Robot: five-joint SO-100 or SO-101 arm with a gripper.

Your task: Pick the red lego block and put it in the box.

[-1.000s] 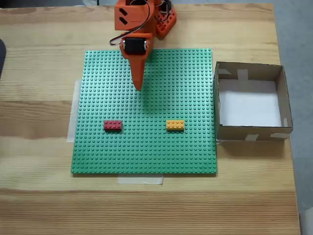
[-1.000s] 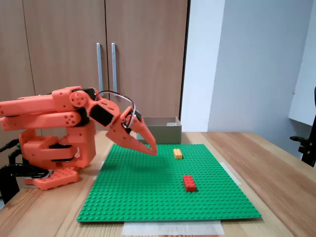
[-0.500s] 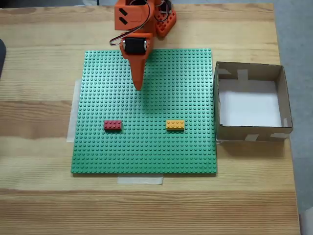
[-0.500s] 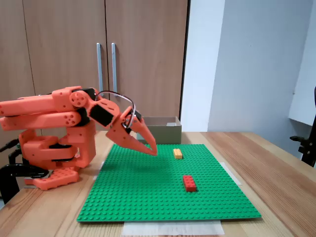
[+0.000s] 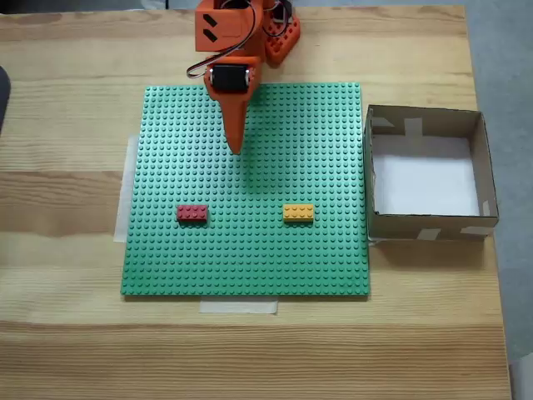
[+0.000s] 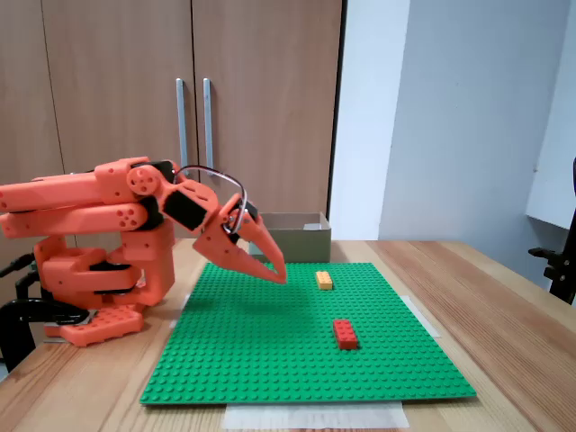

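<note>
Box [image 5: 427, 229] empty — red lego block [image 5: 192, 213] on baseplate [image 5: 250, 258]; tool [image 5: 235, 148] closed, holding nothing.

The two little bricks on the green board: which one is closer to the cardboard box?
The orange-yellow brick. In the top-down fixed view it lies nearer the box; the red lego block lies farther left.

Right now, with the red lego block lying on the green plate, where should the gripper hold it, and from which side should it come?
Probably from above. The red lego block lies flat on the green baseplate, studs up, with clear space around it. Close the gripper across its two long side faces, which are the narrower span. The orange-yellow brick sits well apart, so it should not interfere.
</note>
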